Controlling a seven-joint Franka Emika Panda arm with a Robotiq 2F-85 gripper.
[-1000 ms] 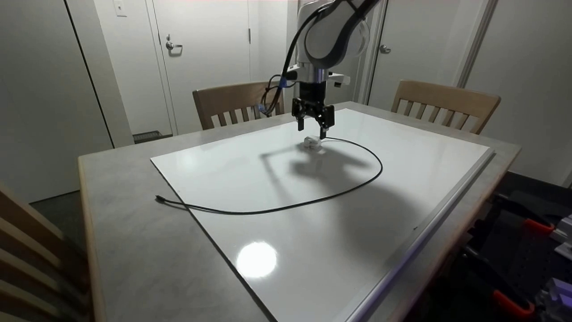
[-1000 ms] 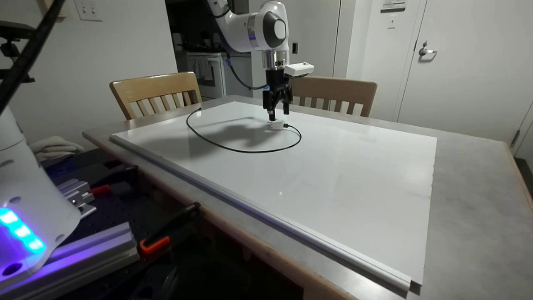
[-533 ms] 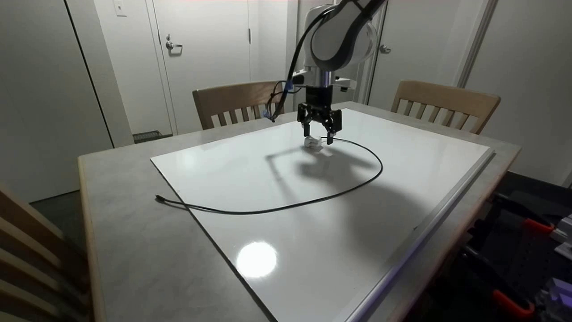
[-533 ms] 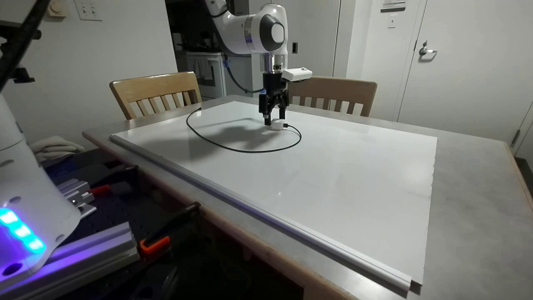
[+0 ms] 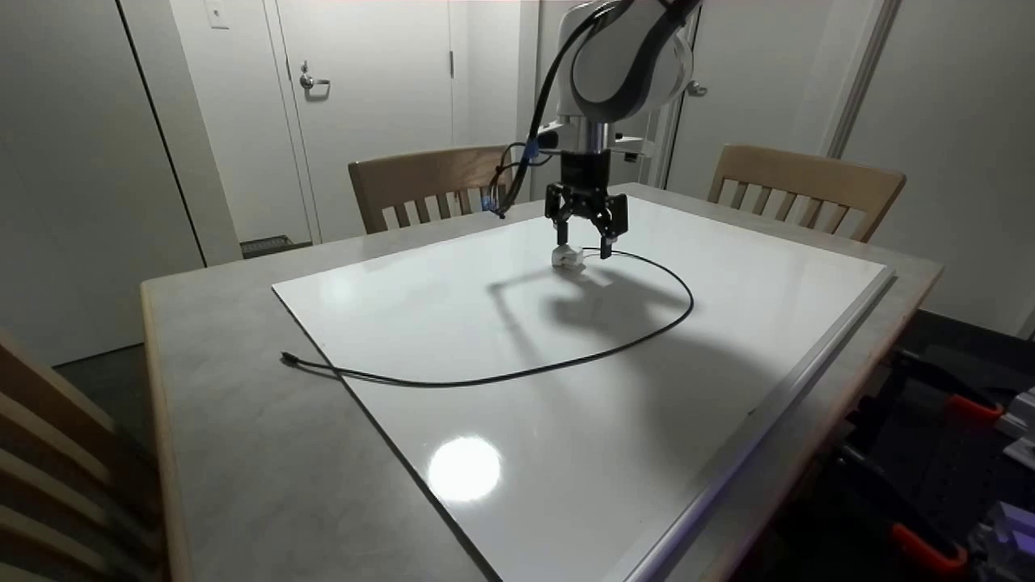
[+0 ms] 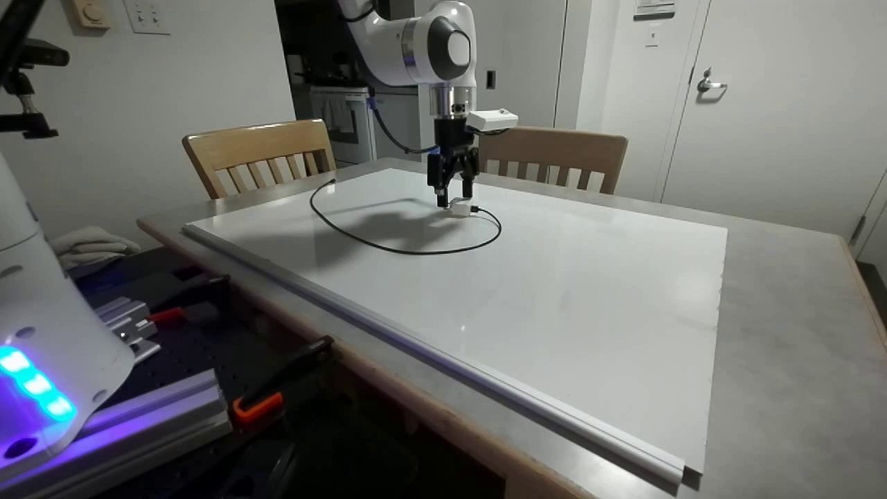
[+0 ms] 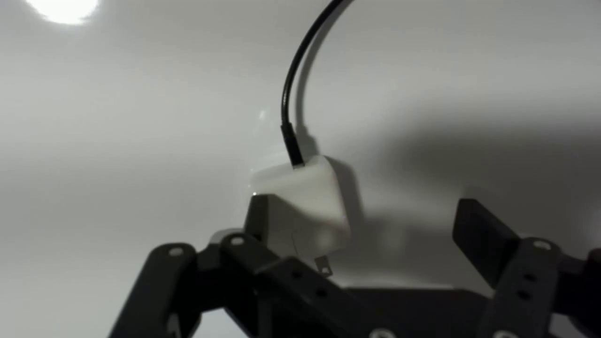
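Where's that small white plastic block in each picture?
In an exterior view: small white plastic block, slightly above and right of centre.
In an exterior view: block, just above centre.
In the wrist view: block, just below centre, partly covered by the black two-fingered claw.
Shared landmark: thin black cable attached to it.

My fingers look matt; the adapter I see is smooth plastic, its prong metal. The cable looks like smooth, faintly shiny plastic. I find the board smooth and glossy, the tabletop dull, the chairs lightly polished wood.
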